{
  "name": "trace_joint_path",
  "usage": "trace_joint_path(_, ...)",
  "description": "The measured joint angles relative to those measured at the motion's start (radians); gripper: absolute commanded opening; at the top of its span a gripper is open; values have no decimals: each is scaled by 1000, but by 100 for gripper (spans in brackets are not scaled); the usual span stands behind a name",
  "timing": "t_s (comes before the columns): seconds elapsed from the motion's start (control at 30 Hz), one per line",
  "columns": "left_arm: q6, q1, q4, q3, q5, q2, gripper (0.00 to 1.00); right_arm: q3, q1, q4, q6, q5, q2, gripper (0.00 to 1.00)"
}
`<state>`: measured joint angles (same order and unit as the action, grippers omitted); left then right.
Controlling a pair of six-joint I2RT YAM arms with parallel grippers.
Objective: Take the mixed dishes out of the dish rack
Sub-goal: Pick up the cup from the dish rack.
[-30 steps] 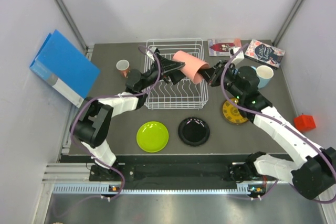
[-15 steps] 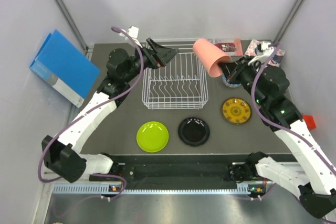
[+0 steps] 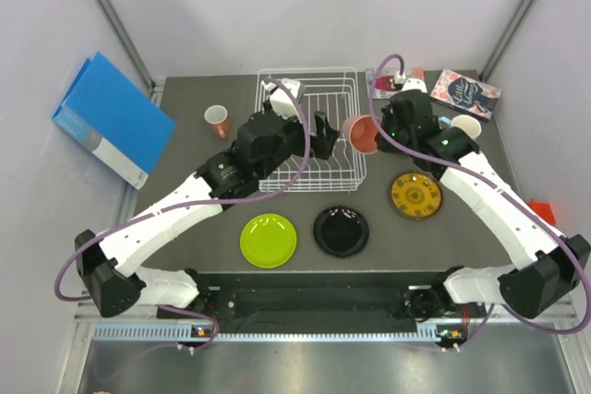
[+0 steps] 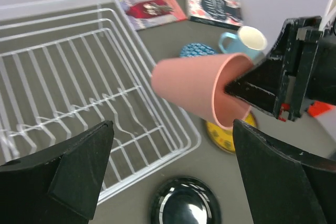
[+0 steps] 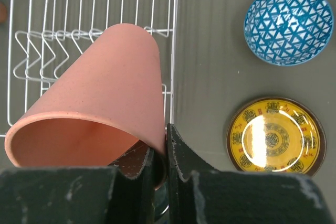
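Note:
The white dish rack [image 3: 309, 149] stands at the back middle with bare wires. My right gripper [image 3: 373, 134] is shut on the rim of a pink cup [image 3: 357, 133], held tilted just right of the rack's edge. One finger sits inside the cup [image 5: 100, 98] and one outside. My left gripper [image 3: 321, 138] hangs open over the rack's right side, its fingers [image 4: 79, 166] wide apart, with the cup [image 4: 202, 87] ahead of them. On the table lie a lime-green plate [image 3: 269, 239], a black plate [image 3: 341, 231] and a yellow plate [image 3: 414, 195].
A small salmon cup [image 3: 216, 119] stands left of the rack. At the back right are a light blue mug [image 3: 464, 126], a blue patterned bowl [image 5: 289, 23] and books [image 3: 466, 91]. A blue binder [image 3: 111, 119] leans at the far left. A red object [image 3: 545, 214] sits at the right edge.
The left gripper let go of the pink cup, opened wide, swung back left, then returned over the rack. The right gripper lifted the cup, then lowered it beside the rack's right edge.

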<state>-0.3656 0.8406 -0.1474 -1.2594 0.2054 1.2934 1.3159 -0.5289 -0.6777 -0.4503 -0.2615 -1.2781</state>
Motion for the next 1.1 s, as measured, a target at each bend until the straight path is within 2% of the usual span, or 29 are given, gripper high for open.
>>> trace_joint_path(0.23,92,60,-77,-6,216,-5,96,60,-48,-41,1,-12,-108,0)
trace_joint_path(0.6,112,101,-134,-6,257,40,89,213,-183,-80,-6,-32,-229,0)
trace_joint_path(0.8,126,102,-147,-6,309,56,68,231,-206,-80,-6,-53,-230,0)
trace_joint_path(0.87,130,102,-156,-10,324,69,55,231,-211,-84,-6,-60,-230,0)
trace_joint_path(1.07,135,105,-196,-97,363,151,28,239,-243,-102,-16,-78,-229,0)
trace_joint_path(1.1,136,105,-206,-114,375,164,10,245,-253,-109,-17,-87,-229,0)
